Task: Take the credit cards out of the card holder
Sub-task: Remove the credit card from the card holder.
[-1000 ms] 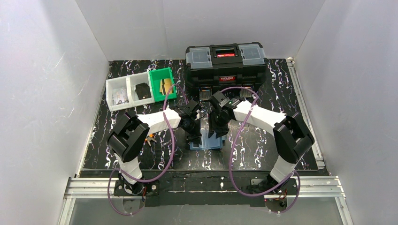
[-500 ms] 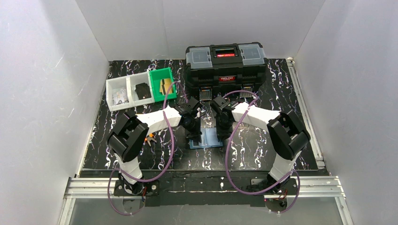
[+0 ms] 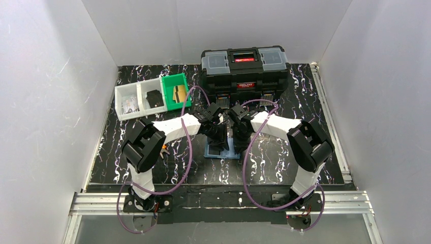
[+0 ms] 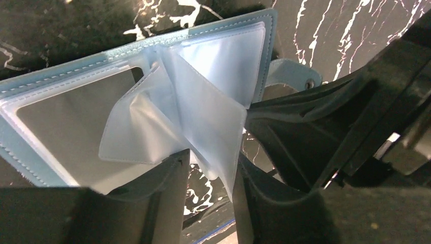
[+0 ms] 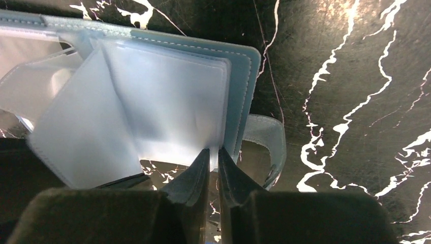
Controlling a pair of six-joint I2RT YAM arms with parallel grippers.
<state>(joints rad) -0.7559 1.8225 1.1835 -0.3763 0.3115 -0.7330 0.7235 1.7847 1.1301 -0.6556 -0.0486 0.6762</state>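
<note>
White walls [image 3: 61, 76] box in a table [image 3: 284, 168] topped with glossy black sheet veined in white like marble, and a hard black plastic toolbox [image 3: 244, 71] stands at the back. Mid-table, just in front of it, the card holder [image 4: 61, 117] lies open and flat: soft blue leather-like cover with pale stitching along rounded corners, and a curved closing tab [image 5: 264, 147] sticking out at one side. Its thin, frosted clear plastic sleeves [image 4: 203, 117] fan up from the spine, slightly creased. Whether a card sits in any sleeve cannot be told. The left arm [image 3: 173, 127] and right arm [image 3: 277, 124] both bend with elbows outward, forearms angling inward until the wrists nearly meet above the card holder. The left gripper [image 4: 211, 165] stands partly spread, a sleeve's lower corner hanging loose in the gap. The right gripper [image 5: 212, 155] is pinched nearly closed on the edge of the holder's flat right side.
</note>
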